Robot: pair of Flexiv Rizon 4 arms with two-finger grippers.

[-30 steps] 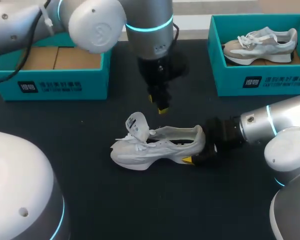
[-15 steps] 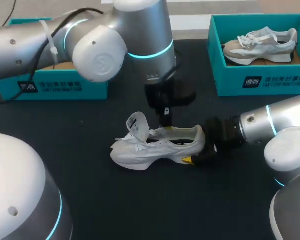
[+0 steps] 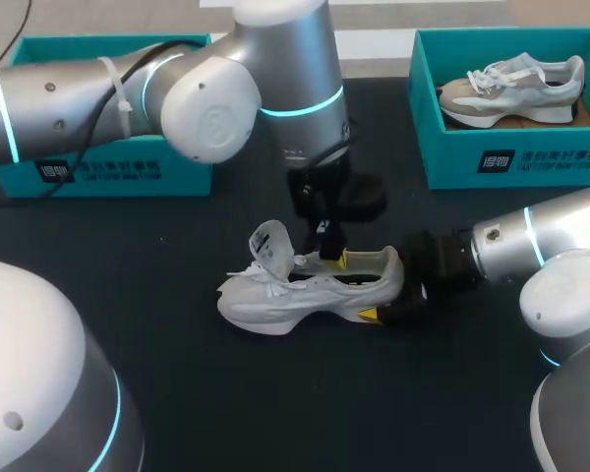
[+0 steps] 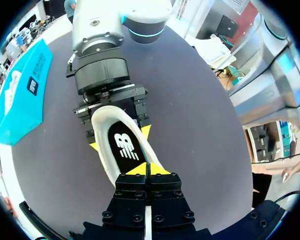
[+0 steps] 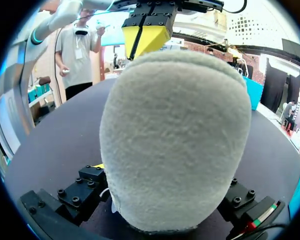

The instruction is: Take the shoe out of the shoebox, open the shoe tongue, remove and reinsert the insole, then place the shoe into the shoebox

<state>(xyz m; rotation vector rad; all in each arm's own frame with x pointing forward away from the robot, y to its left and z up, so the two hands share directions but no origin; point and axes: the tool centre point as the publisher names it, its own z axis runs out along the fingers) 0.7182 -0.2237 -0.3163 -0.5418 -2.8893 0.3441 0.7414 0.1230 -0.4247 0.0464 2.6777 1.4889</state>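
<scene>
Nearest, on the dark table [image 3: 236,413], close to the middle: the white shoe [image 3: 295,295]. Stands on its sole, outside both boxes, toe toward the left, heel toward the right. Shows the tongue [image 3: 270,243] pulled up and leaning toward the toe, with loose laces [image 3: 256,267] hanging across the front.

At the heel: the right gripper [image 3: 393,293], on the right arm [image 3: 531,246], in low from the right side. Clamps the heel from two sides, one yellow tip against each flank, fingers spread as wide as the heel itself. In the right wrist view, almost nothing but the shoe's pale fuzzy back between those fingers.

Just beyond, over the shoe's opening: the left gripper [image 3: 336,258], pointing down from the left arm [image 3: 216,88], in from the far left and past the middle. Presses its two yellow tips together with only a thin seam between, right at the far rim of the opening. Hangs above the black insole [image 4: 124,146], flat inside the shoe and marked in white. Has no pinch on the insole or the rim.

Farther back, at the far left: the left box [image 3: 128,169], teal and open-topped, partly behind the left arm, well apart from the shoe.

At the far right: the right box [image 3: 516,162], likewise teal and open. Holds a second shoe [image 3: 511,88], grey and white, on its sole, toe to the left.
</scene>
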